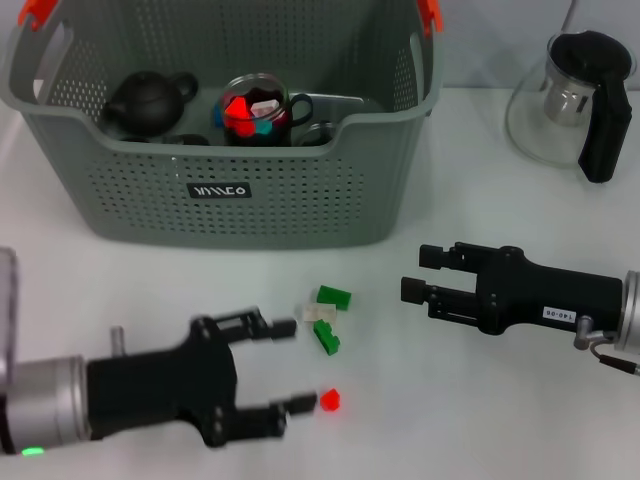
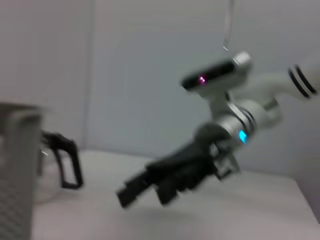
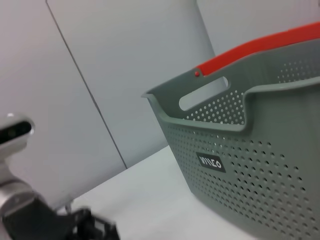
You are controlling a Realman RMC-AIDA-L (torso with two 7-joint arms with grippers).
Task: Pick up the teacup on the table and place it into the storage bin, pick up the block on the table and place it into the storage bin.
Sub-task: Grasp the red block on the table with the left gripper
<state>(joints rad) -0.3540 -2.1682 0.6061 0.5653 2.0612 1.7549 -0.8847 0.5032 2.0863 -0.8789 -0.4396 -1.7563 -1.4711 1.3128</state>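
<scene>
Glass pitcher (image 1: 573,98) with black handle and lid, upper right of frame, upright on white table (image 1: 480,400); seen again at left edge of the left wrist view. Black teapot (image 1: 148,103) at upper left. Beside it, centre top, a glass cup (image 1: 255,108) holding red and blue pieces.
</scene>
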